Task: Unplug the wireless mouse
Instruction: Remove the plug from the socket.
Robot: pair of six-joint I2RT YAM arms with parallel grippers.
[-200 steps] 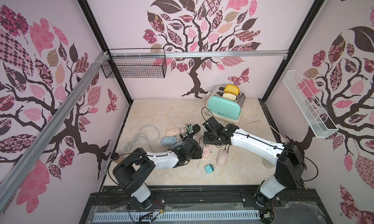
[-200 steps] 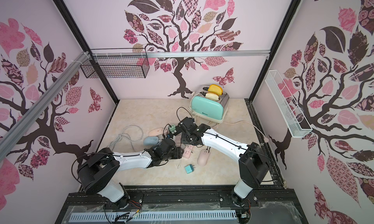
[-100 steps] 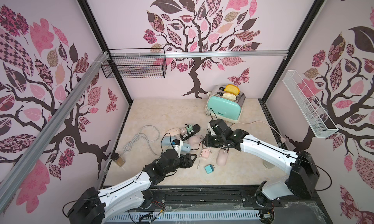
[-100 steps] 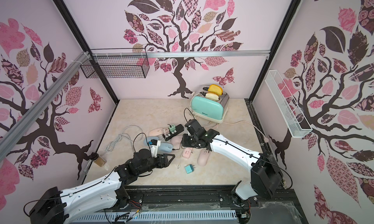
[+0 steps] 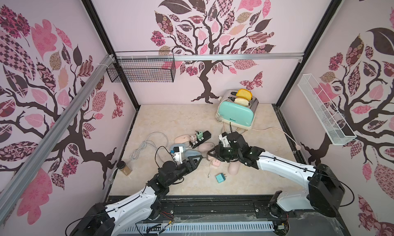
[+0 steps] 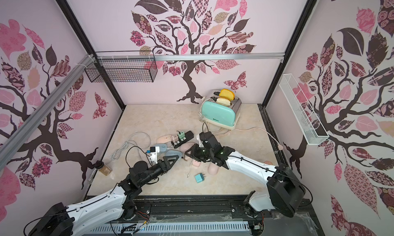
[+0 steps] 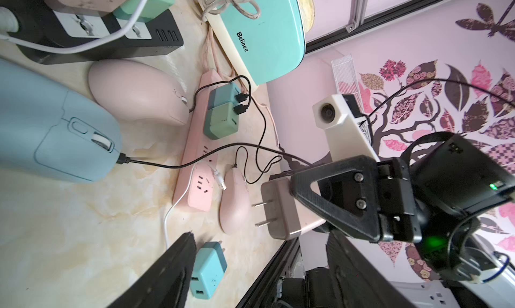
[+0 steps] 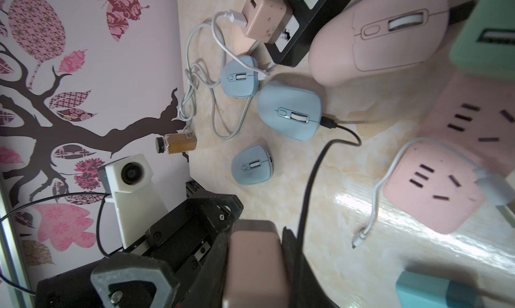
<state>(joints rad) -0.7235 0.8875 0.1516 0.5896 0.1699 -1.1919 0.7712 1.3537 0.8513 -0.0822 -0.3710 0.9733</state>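
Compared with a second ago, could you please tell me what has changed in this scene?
The left gripper, open and empty, pulled back toward the near edge. The right gripper, still shut on the beige adapter, carried it nearer too. The toaster, black power strip and pink mouse beside it stayed put.

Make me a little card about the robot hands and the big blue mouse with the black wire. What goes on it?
Right gripper: shut on a beige charger, prongs bare, in no socket
Left gripper: open, empty
Blue mouse: on the table
Black cable: plugged into the mouse's front, leads to the charger
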